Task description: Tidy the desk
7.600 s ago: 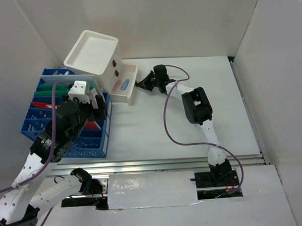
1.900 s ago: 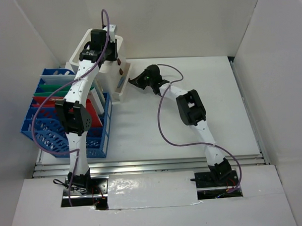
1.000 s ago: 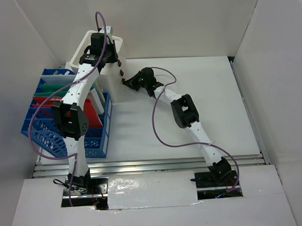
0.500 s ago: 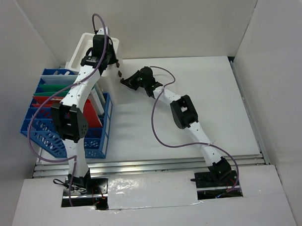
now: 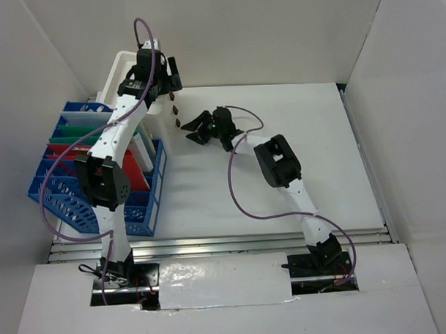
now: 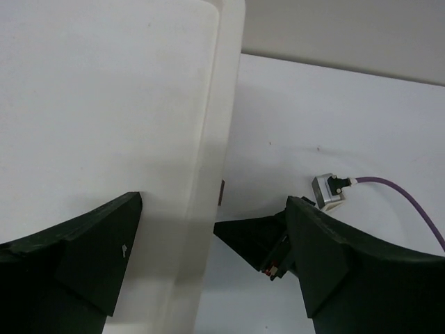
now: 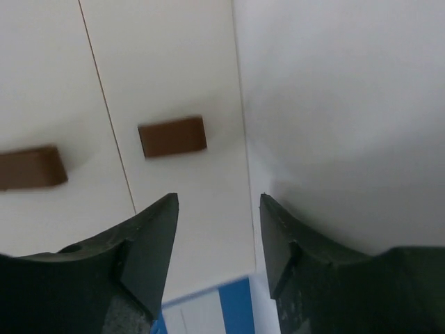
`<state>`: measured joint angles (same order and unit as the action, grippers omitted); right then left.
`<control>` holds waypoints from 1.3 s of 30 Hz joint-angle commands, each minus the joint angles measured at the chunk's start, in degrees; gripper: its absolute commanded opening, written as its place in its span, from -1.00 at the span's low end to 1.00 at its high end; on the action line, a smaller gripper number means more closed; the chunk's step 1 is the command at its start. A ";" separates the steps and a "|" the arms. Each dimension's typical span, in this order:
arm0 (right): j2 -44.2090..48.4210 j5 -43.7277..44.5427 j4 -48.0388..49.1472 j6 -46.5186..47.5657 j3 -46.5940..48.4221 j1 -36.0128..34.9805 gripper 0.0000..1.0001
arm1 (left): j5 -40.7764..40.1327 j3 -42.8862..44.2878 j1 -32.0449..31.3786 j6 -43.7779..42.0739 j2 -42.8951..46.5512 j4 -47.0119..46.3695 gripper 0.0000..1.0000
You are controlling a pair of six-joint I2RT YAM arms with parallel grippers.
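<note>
Holds left gripper (image 5: 165,72) spread wide astride the rim of the white drawer box (image 5: 121,68), pinching nothing. Points right gripper (image 5: 195,131), likewise spread and empty, at that box's front, near two brown knobs (image 7: 172,136) but apart from them. Reaches both arms over the desk (image 5: 318,149), flat and white, with silver rail (image 5: 226,242) along its near edge. Flanks blue file rack (image 5: 66,198) at the desk's left side, red and green folders upright inside.
</note>
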<state>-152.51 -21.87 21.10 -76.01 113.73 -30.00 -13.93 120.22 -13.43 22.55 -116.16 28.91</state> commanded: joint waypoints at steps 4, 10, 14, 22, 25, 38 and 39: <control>15.56 0.68 8.69 2.97 -15.36 3.18 0.28 | 3.55 4.75 -0.37 -0.57 1.37 6.60 0.99; 28.65 2.35 5.89 11.64 -25.92 5.74 0.99 | 8.56 13.88 -2.04 -3.47 2.95 7.31 0.99; 41.98 8.06 -7.60 23.51 -29.00 6.18 0.99 | 11.64 12.06 -2.83 -7.41 8.83 3.01 0.99; 73.90 28.69 -35.32 51.20 -33.05 3.64 1.00 | 4.63 -5.34 -3.09 -12.96 35.36 -1.14 0.99; 85.42 33.72 -46.74 55.96 -31.73 3.37 0.99 | -2.05 -9.03 -3.18 -13.84 43.36 2.72 0.99; 126.14 27.94 -67.76 55.35 -31.04 1.87 0.99 | -8.66 -51.05 -3.18 -4.62 87.06 9.66 0.99; 126.49 27.76 -69.51 55.44 -29.98 1.87 1.00 | -8.31 -51.32 -3.18 -4.35 87.94 12.72 0.99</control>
<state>-25.28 8.08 -39.51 -21.32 82.72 -27.73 -21.41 70.02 -16.71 15.88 -30.70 37.47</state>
